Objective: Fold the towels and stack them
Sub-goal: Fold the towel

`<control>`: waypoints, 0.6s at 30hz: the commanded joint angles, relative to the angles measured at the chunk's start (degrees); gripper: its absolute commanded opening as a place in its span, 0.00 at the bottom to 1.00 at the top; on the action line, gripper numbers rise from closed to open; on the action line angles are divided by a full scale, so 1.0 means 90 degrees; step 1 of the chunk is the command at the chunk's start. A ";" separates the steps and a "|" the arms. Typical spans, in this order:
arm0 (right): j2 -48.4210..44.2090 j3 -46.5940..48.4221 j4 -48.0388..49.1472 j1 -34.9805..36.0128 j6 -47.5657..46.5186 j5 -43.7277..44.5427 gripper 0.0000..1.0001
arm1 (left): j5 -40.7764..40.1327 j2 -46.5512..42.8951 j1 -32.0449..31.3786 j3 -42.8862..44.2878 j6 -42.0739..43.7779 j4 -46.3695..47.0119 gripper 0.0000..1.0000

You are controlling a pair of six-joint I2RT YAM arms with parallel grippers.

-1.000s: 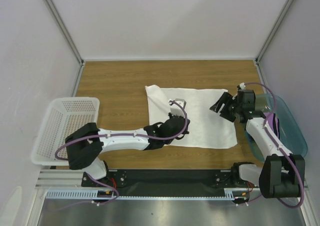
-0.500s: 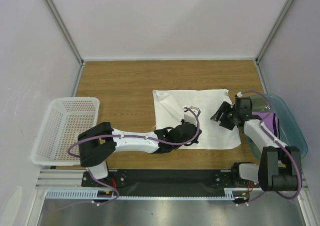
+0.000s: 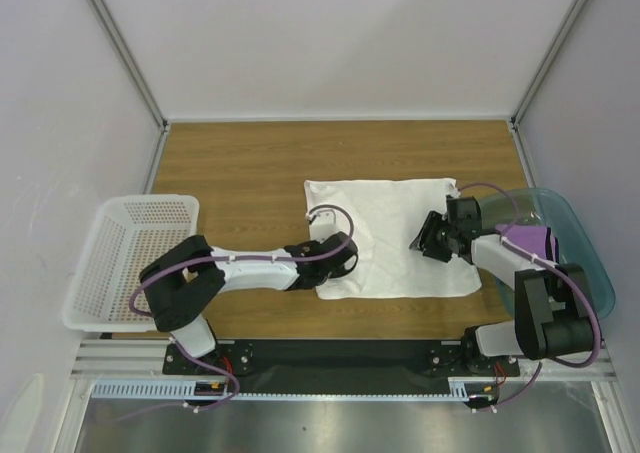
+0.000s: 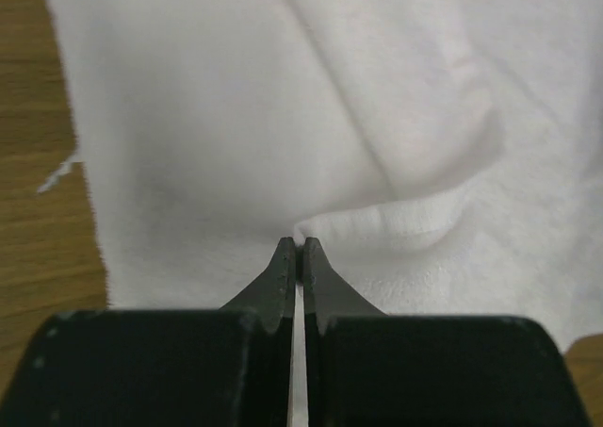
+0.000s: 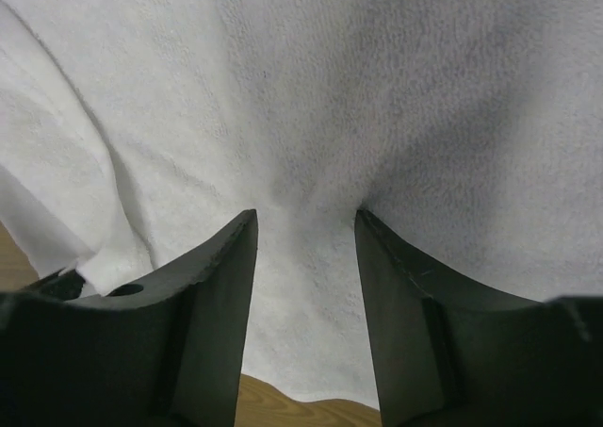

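- The white towel [image 3: 390,213] lies spread flat on the wooden table [image 3: 240,173], between the two arms. A white basket [image 3: 130,253] sits well off to the left.
- I can't pick out the navy or purple towels for certain from here.
- The left gripper [image 3: 340,256] is down at the towel's near-left part. In its own camera the jaws are pressed together, and a raised ridge of cloth [image 4: 396,224] runs right up to the tips [image 4: 299,248]. It looks like a thin pinch of towel.
- The right gripper [image 3: 428,241] is on the towel's right side with its jaws apart. The fingers [image 5: 212,286] press down into the terry, and the cloth between them puckers slightly [image 5: 303,224]. Nothing is caught yet.
- I'd expect this towel to be light, limp and a bit grippy, not slippery. It will sag and drag on the wood, and it can't break.
- A corner or hem is the best place to hold it, one for each hand. A pinch in the middle only bunches it up.
- A thin pinch could slip free if pulled fast.
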 commanded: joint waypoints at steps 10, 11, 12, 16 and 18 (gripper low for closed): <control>0.0638 0.0129 0.0375 0.1213 0.0953 0.0258 0.48 | 0.0574 0.0038 0.1651 -0.0448 -0.0662 -0.0723 0.00; 0.0638 0.0109 0.0443 0.1389 0.1080 0.0229 0.47 | 0.0622 0.0038 0.1807 -0.0419 -0.0400 -0.0684 0.00; 0.0628 0.0090 0.0492 0.1516 0.1236 0.0219 0.48 | 0.0671 0.0038 0.2137 -0.0390 -0.0214 -0.0654 0.00; 0.0550 0.0021 0.0921 0.2112 0.2133 0.0209 0.47 | 0.1198 0.0154 0.3076 0.0039 0.0839 -0.0392 0.00; 0.0608 0.0040 0.1117 0.2559 0.2369 0.0277 0.47 | 0.1655 0.0320 0.3515 0.0283 0.1280 -0.0293 0.00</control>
